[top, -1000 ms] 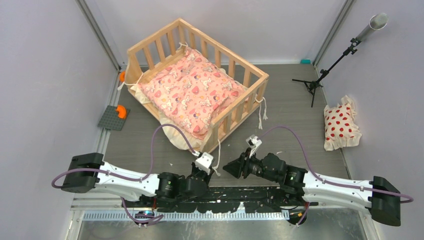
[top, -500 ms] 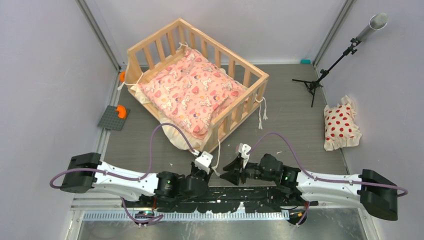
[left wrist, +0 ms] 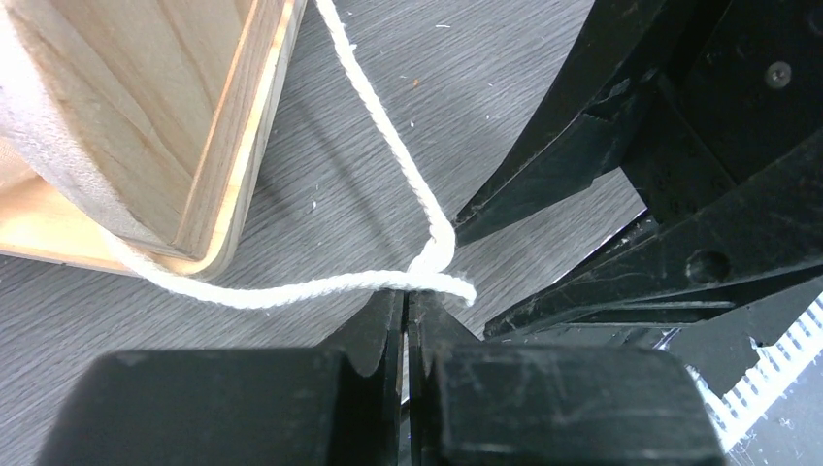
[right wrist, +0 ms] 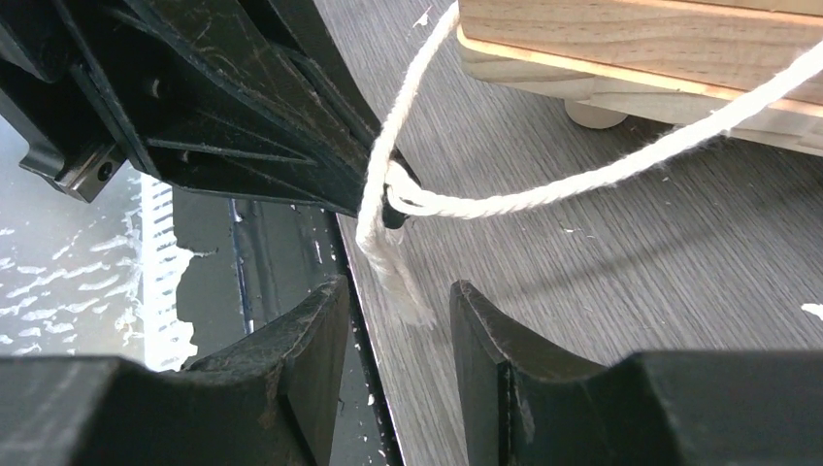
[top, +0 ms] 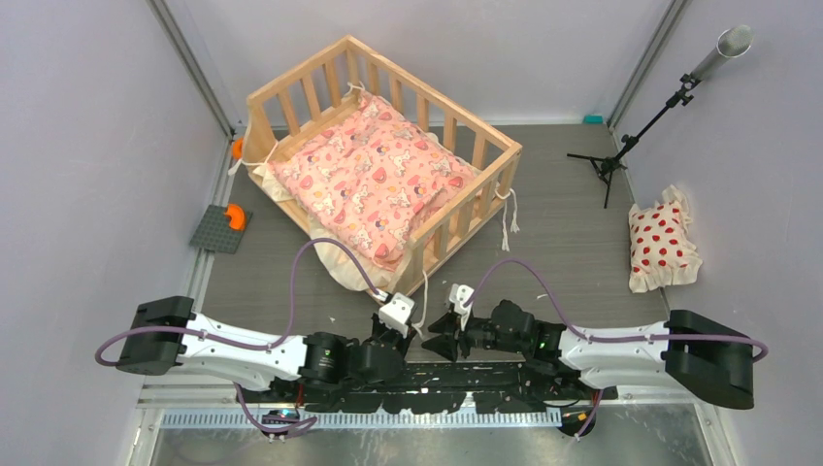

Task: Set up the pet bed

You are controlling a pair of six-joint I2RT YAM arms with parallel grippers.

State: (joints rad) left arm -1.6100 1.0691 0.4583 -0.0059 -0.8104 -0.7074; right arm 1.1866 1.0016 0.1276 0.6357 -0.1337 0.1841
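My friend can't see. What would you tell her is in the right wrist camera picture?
The shut left gripper pinches a white cord beside the wooden pet bed, and the cord's frayed end dangles between the open fingers of the right gripper. A grey wood-grain table lies underneath.

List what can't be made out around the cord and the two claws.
- Top view: the spot where the left claw pinches the cord is too small and dark to see.
- Left wrist view: the cord's loose end is hidden behind that claw's shut fingers.
- Right wrist view: the bed is cut off by the top edge; whether the open right claw touches the frayed cord end is unclear.
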